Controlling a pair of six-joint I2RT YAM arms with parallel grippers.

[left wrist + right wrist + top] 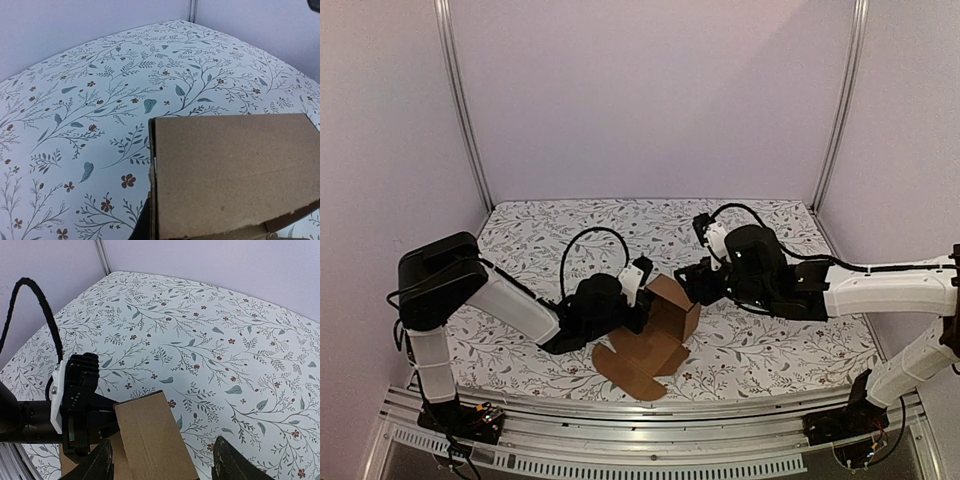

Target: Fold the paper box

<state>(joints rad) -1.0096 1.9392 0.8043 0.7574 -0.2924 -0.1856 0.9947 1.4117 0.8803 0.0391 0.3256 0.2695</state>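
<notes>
the floral-print bench (pixel 770 350) is carrying the half-folded brown paper box (pixel 655 335) near its front middle, the left end effector (pixel 642 295) is pinching fully closed on the box's left wall, and the right end effector (pixel 164 442) is holding its fingers spread wide astride the box's raised panel.

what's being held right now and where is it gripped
The left hand pinches the paper box by an edge of its upright flap. The right hand is open around that flap, gripping nothing.
</notes>
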